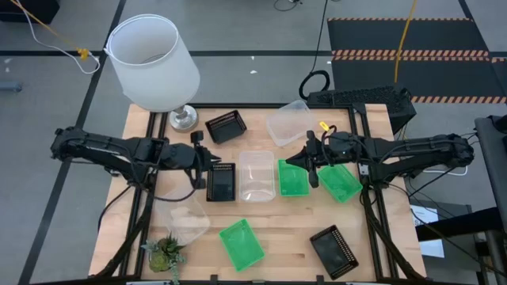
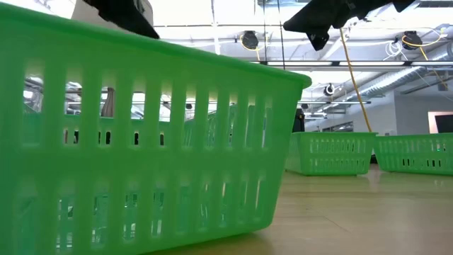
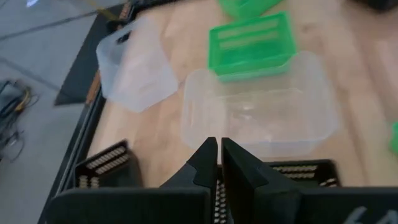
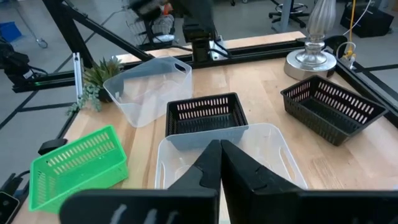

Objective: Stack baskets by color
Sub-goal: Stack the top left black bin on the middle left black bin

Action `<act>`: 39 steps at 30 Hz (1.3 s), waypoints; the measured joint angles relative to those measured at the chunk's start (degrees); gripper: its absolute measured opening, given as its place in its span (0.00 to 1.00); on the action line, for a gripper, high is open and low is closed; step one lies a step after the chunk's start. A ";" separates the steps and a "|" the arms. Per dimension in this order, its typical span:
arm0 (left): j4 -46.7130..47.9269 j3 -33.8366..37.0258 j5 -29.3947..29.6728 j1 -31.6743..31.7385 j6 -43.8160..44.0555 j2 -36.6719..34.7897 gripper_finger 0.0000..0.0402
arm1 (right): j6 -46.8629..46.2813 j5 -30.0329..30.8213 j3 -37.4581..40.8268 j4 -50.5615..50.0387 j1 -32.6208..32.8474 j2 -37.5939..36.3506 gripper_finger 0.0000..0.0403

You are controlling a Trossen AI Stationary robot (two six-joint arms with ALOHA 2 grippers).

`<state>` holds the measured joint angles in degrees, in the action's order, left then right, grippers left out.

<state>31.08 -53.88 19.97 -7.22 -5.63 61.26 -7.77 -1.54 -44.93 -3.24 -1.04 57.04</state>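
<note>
The wooden table's [image 1: 285, 229] middle is crowded: a black mesh basket [image 1: 221, 182], a clear plastic basket [image 1: 257, 175] and a bright green slotted basket [image 1: 292, 177] sit side by side, leaving only slim gaps. Both dark arms hang over that row. Bare wood lies open at the near edge between the near green basket [image 1: 241, 243] and the near-right black mesh basket [image 1: 335, 250]. The big white lampshade [image 1: 152, 62] blocks the far-left corner.

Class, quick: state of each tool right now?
Left tool: closed, holding nothing, above a black basket.
Right tool: closed, holding nothing, above a green basket.
</note>
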 joint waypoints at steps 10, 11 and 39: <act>1.85 0.03 2.60 5.93 -3.20 8.76 0.07 | 1.57 -0.02 0.00 -2.87 0.00 -0.02 0.00; 2.36 0.03 2.57 6.58 -4.31 9.45 0.08 | 1.57 -0.07 0.00 -3.76 0.00 -0.02 0.00; 11.29 0.03 1.01 23.06 -36.83 23.43 0.33 | 4.17 -0.22 0.00 -18.00 0.00 -0.04 0.00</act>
<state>42.37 -53.84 20.98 15.85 -42.46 84.68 -3.60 -1.76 -44.93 -21.25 -1.04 56.99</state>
